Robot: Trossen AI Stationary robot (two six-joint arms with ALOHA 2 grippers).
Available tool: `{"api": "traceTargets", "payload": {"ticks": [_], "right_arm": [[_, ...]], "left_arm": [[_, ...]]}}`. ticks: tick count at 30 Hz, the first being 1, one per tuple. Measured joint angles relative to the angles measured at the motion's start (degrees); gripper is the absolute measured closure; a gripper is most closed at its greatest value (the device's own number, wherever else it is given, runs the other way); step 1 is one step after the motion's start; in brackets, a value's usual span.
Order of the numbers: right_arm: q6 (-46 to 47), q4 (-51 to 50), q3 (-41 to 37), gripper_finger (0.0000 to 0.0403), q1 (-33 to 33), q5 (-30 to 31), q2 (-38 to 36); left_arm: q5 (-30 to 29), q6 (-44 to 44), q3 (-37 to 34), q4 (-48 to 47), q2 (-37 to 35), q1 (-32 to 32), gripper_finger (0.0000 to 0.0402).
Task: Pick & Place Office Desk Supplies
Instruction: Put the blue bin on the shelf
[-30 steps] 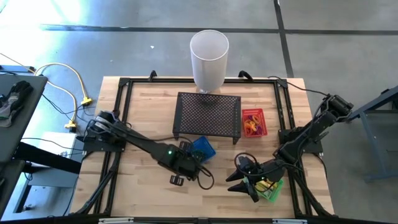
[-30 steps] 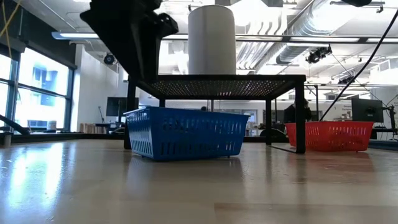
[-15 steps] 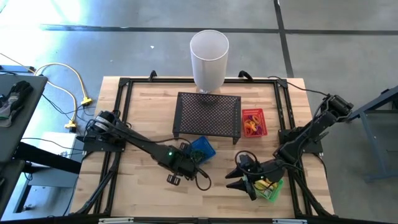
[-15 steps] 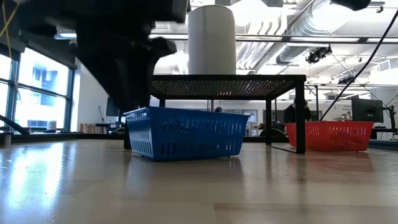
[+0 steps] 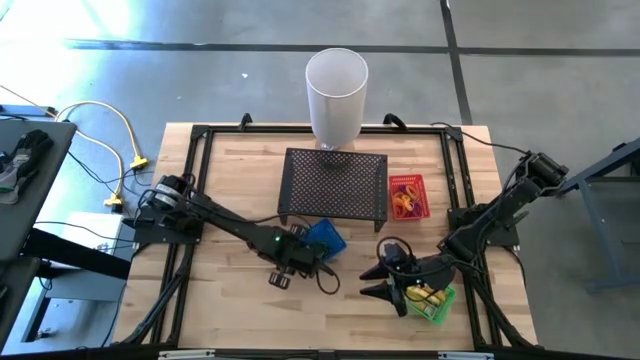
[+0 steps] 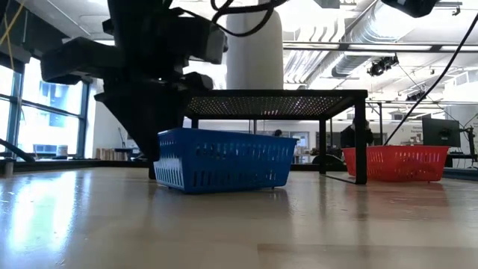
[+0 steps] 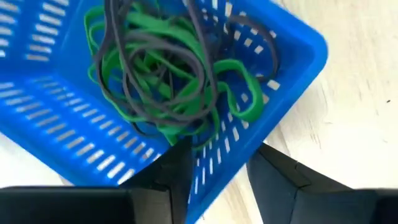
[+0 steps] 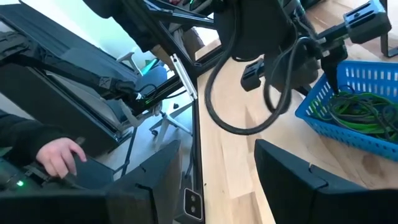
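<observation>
A blue basket [image 5: 326, 238] sits on the table in front of the black mesh stand [image 5: 335, 185]. It holds green and dark band loops [image 7: 165, 81]. My left gripper [image 7: 221, 149] is open at the basket's near corner: one finger is over the inside and the other is outside above the table. My right gripper [image 5: 377, 286] is open and holds nothing. It hovers beside a green basket [image 5: 438, 304] that holds small yellow pieces [image 5: 424, 295]. A red basket [image 5: 408, 197] to the right of the stand holds orange and red loops. My left gripper comes slanting down from the table's near-left side, with its fingers astride the blue basket's corner wall [image 7: 217, 165]. The basket rests flat on the table. I cannot tell whether either finger touches the wall.
A tall white cylinder [image 5: 336, 92] stands at the far edge behind the stand. A black frame [image 5: 200, 180] runs around the tabletop. Bare wood lies along the near edge between the arms [image 5: 340, 320]. A person's hand [image 8: 59, 155] shows beyond the table's near edge.
My left gripper has moved down at the blue basket, and its fingers now stand at the basket's near corner. The blue basket has stayed where it was.
</observation>
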Motion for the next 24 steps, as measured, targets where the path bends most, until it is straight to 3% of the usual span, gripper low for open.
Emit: {"api": "traceTargets", "payload": {"ticks": [4, 10, 18, 24], "right_arm": [[0.0, 0.0, 0.0, 0.0213, 0.0, 0.0, 0.0], [0.0, 0.0, 0.0, 0.0213, 0.0, 0.0, 0.0], [0.0, 0.0, 0.0, 0.0213, 0.0, -2.7, 0.0], [0.0, 0.0, 0.0, 0.0213, 0.0, -4.6, 0.0]], "left_arm": [[-0.9, 3.9, 0.0, 0.4, 0.0, -1.1, 0.0301], [-3.1, 4.6, 0.0, 1.1, 0.0, -2.5, 0.0388], [-3.8, 1.6, 2.7, 1.3, -0.1, -6.7, 0.0398], [-3.8, 1.1, 12.8, -4.8, -0.3, -11.2, 0.0398]]}}
